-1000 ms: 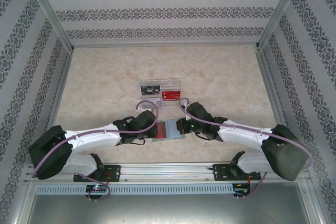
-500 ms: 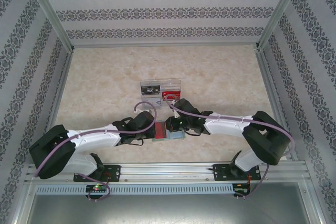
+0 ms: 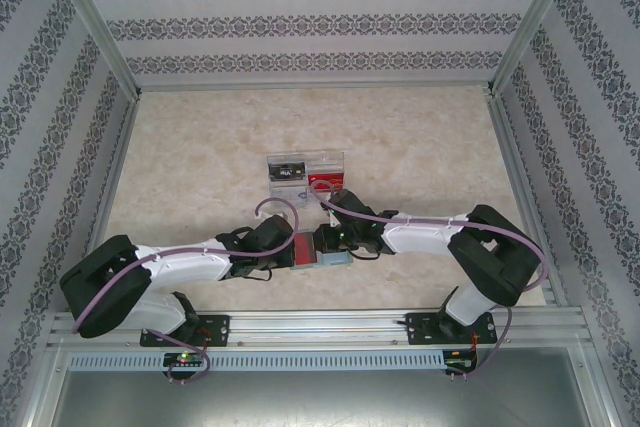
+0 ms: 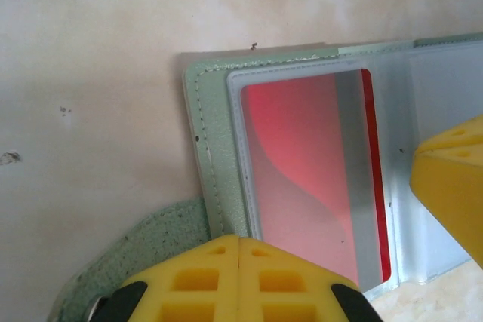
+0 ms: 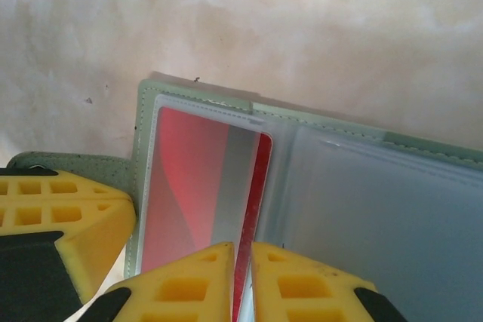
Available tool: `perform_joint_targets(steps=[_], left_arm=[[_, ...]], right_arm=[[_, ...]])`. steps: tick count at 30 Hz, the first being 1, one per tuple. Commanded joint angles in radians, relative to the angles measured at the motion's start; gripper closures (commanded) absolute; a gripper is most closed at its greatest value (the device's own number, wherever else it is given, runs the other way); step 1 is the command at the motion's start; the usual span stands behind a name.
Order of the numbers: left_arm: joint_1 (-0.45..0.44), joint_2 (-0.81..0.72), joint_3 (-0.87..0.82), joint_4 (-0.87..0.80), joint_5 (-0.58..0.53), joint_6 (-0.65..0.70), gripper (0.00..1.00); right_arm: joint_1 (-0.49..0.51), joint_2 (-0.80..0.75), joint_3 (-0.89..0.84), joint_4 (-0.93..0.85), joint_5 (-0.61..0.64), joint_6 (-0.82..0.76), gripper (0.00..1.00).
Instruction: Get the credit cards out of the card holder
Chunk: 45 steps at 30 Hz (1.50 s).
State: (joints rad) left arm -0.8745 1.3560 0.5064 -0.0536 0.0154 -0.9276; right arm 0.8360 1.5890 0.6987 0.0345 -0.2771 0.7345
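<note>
I see the card holder (image 3: 316, 251) open on the tabletop (image 3: 200, 167), left fingers (image 4: 249, 280) clenched at its strap (image 4: 151, 239); right fingers (image 5: 226, 273), barely parted, straddle the red card (image 5: 189, 186) along its inner long edge, grip uncertain.

Grey-green card holder (image 4: 212, 148), red and grey credit card (image 4: 294, 156), yellow left claw (image 4: 238, 258), beige marbled table (image 3: 200, 147)

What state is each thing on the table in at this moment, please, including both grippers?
card holder: open, lying flat.
red credit card: in its clear sleeve, one long edge poking out.
left gripper: shut, by the holder's clasp strap.
right gripper: nearly shut, straddling the card's exposed edge.
clear tray: holding a red card and a dark item.
</note>
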Motion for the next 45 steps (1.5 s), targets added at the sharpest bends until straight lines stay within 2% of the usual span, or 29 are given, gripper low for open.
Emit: perform_joint_targets(steps=[1, 15, 25, 35, 41, 45], left_arm=[[0.011, 0.02, -0.01, 0.047, 0.014, -0.01, 1.0], [0.011, 0.031, -0.01, 0.054, 0.025, -0.017, 1.0], [0.011, 0.024, -0.013, 0.046, 0.021, -0.019, 1.0], [0.008, 0.048, -0.006, 0.06, 0.036, -0.02, 1.0], [0.006, 0.052, -0.005, 0.064, 0.037, -0.022, 1.0], [0.005, 0.053, -0.002, 0.063, 0.038, -0.022, 1.0]], right_arm=[[0.015, 0.022, 0.019, 0.002, -0.014, 0.016, 0.84], [0.015, 0.05, 0.019, -0.01, -0.012, 0.023, 0.83], [0.017, -0.001, 0.027, -0.087, 0.037, -0.005, 0.79], [0.02, 0.055, 0.025, -0.036, -0.008, 0.019, 0.81], [0.02, 0.04, 0.025, -0.035, -0.013, 0.02, 0.86], [0.02, 0.037, 0.022, -0.033, -0.016, 0.023, 1.0]])
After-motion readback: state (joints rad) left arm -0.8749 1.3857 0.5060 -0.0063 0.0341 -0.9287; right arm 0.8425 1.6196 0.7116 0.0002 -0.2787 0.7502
